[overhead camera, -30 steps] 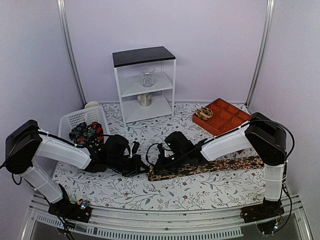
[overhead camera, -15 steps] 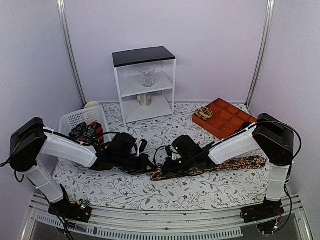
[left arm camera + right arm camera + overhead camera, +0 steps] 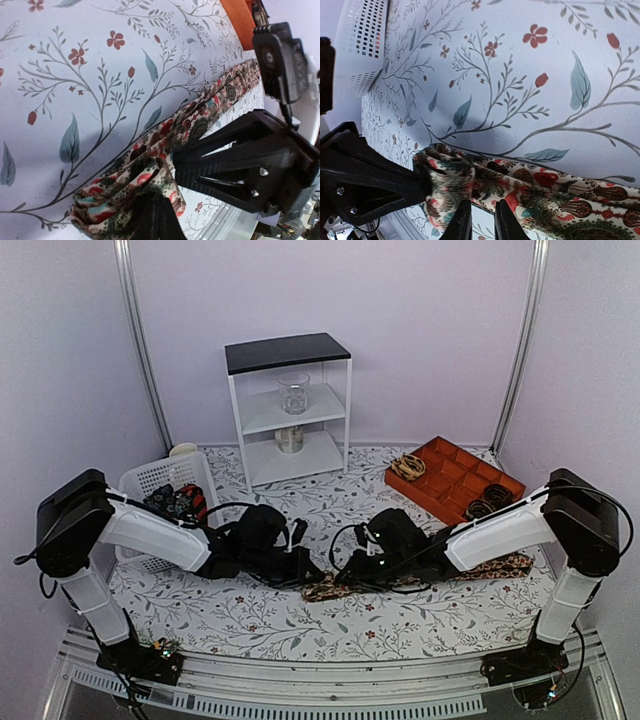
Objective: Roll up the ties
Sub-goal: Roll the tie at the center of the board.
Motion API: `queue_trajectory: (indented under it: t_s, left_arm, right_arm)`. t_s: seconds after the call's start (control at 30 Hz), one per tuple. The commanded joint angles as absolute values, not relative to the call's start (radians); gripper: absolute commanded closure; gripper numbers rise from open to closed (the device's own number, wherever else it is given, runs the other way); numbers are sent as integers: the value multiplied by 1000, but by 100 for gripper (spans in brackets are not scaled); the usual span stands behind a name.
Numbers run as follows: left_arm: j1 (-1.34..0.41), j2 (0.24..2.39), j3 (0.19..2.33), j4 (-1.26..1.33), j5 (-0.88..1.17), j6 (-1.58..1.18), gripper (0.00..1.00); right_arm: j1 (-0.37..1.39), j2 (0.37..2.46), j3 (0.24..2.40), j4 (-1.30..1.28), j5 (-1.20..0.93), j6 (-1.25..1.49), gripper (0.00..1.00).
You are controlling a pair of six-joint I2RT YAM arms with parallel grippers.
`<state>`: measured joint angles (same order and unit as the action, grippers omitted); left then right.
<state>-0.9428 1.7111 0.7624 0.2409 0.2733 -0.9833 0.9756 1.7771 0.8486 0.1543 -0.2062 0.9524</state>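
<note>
A brown floral tie (image 3: pixel 505 567) lies across the patterned tablecloth toward the right. Its left end is folded into a loose bundle (image 3: pixel 117 197). My left gripper (image 3: pixel 156 201) is shut on that bundle, and shows in the top view (image 3: pixel 312 575) too. My right gripper (image 3: pixel 481 209) sits just right of it, fingers a narrow gap apart. Their tips are at the tie's near edge (image 3: pixel 560 195), and both that edge and tablecloth show between them. From above, the right gripper (image 3: pixel 350 575) nearly meets the left. More dark ties with red (image 3: pixel 172 504) lie heaped in the white basket.
The white basket (image 3: pixel 140 480) stands at the back left. A white shelf (image 3: pixel 290 352) at the back holds a glass jar (image 3: pixel 294 393) and a can (image 3: pixel 290 438). An orange divided tray (image 3: pixel 455 472) at the back right holds a tan coil (image 3: pixel 407 467) and a dark one (image 3: pixel 481 508).
Both grippers have moved right along the table. The tie's left end came with them and bunched into a fold. The right gripper's fingers have parted slightly.
</note>
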Motion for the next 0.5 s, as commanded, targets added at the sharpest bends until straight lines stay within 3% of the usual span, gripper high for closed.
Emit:
queue_trajectory:
  t_s: [0.0, 0.2, 0.47]
  left_arm:
    - [-963, 1777, 823, 252, 290, -960, 100]
    - [-976, 1824, 847, 272, 304, -967, 100]
    - [-978, 1773, 845, 265, 259, -985, 100]
  right_arm:
    - [970, 1704, 827, 185, -178, 956, 78]
    - [971, 1739, 838, 199, -215, 966, 70]
    - [970, 1829, 870, 195, -261, 962, 69]
